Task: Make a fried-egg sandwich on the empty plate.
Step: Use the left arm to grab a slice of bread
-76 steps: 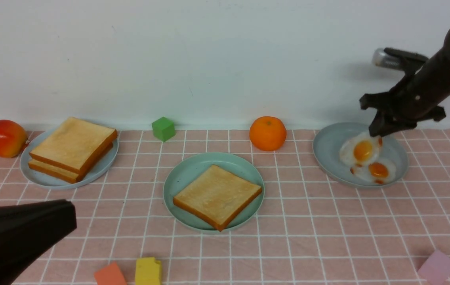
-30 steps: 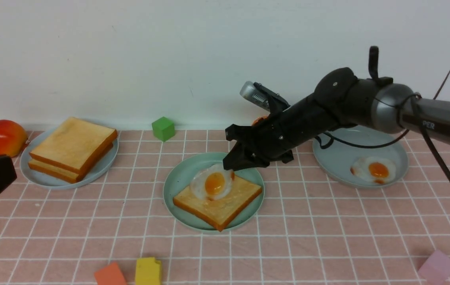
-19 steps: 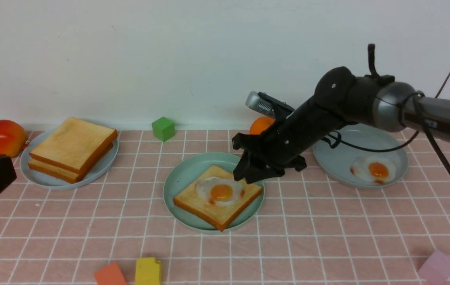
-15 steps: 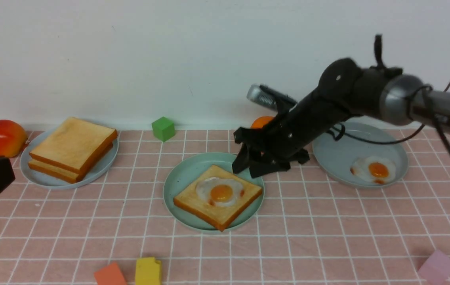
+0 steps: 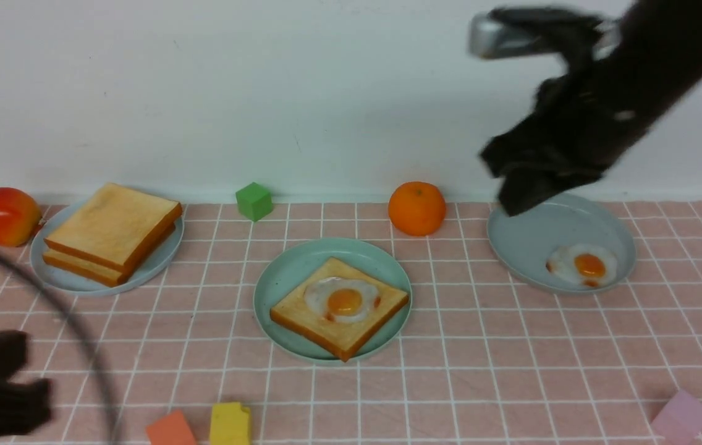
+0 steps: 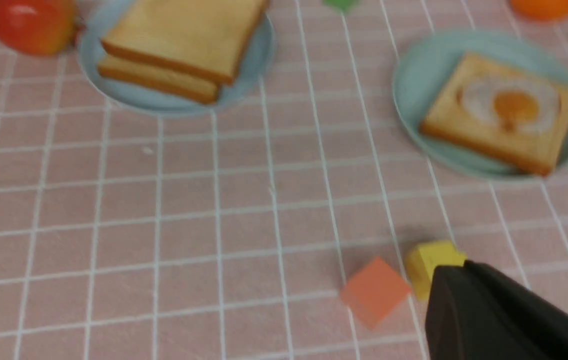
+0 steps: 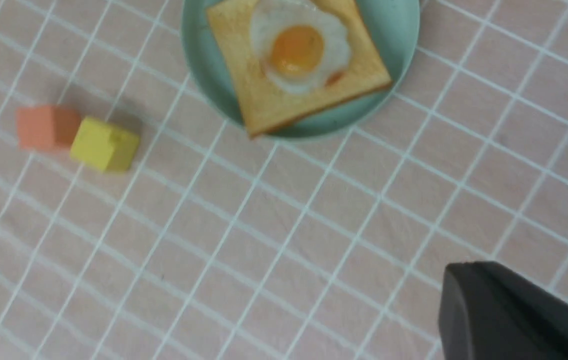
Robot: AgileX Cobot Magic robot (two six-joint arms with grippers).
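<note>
At the far left, the left gripper [image 5: 17, 395] hangs blurred in the near corner, its claw narrow, closed. Beyond it, by the wall [image 5: 351, 93], a red-and-yellow fruit [image 5: 6, 216] sits just beside the pale blue-grey plate [image 5: 169, 253]. That plate bears 2 stacked toast slices [image 5: 113, 228], the upper slice turned a little off the lower and both reaching toward the near rim. Nearer the robot, an orange-red block [image 5: 172, 429] and a yellow block [image 5: 230, 423] lie close together. Farther back, 1 green block [image 5: 254, 201] sits near the wall.

In the middle, the mint-green plate [image 5: 274, 296] holds the sandwich's 1 bottom toast slice [image 5: 342, 340], a corner pointing toward the robot and overlapping the near rim. On the bread, face up, rests 1 fried egg [image 5: 345, 300], white around an orange yolk; the bread is open on top. An orange [image 5: 417, 208] sits behind and to the right of this plate.

Farther right, the right gripper [image 5: 515, 185], blurred, is up in the air near the left edge of the grey-blue dish [image 5: 555, 225], its claw brought in narrow. In that dish lies 1 spare fried egg [image 5: 586, 266], toward the near right side. At the near right, a pink block [image 5: 682, 417] rests on the checked cloth [image 5: 511, 371].
</note>
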